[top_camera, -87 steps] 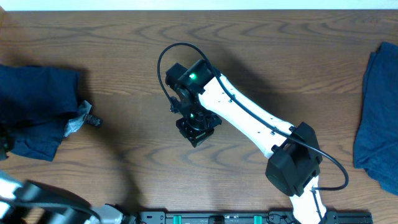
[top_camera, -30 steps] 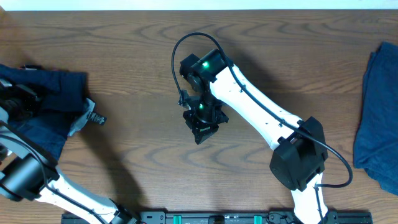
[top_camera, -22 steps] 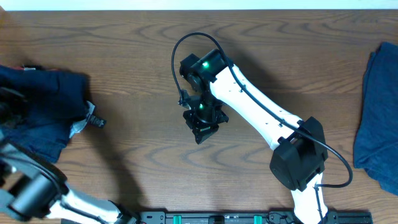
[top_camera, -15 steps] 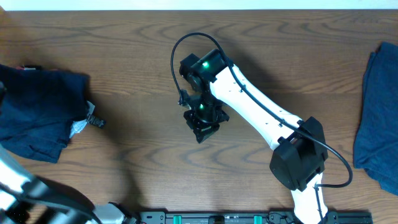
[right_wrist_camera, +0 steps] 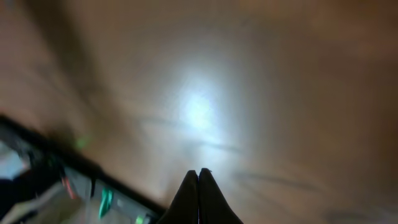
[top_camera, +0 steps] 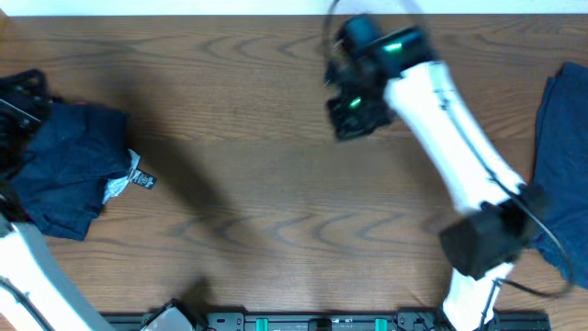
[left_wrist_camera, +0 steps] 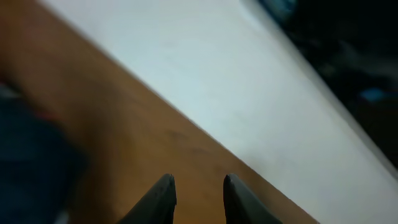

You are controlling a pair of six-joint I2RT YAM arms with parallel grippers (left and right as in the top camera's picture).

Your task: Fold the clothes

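Crumpled navy shorts [top_camera: 69,179] lie at the left edge of the wood-grain desk [top_camera: 276,230], another blue cloth [top_camera: 556,184] at its right, my left jaws slightly parted and empty, my right jaws shut on nothing.

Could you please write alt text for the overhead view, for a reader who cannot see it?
Crumpled navy shorts with a pale tag lie at the left edge of the wooden table. A blurred white right arm reaches toward the far edge; another blue cloth lies far right.
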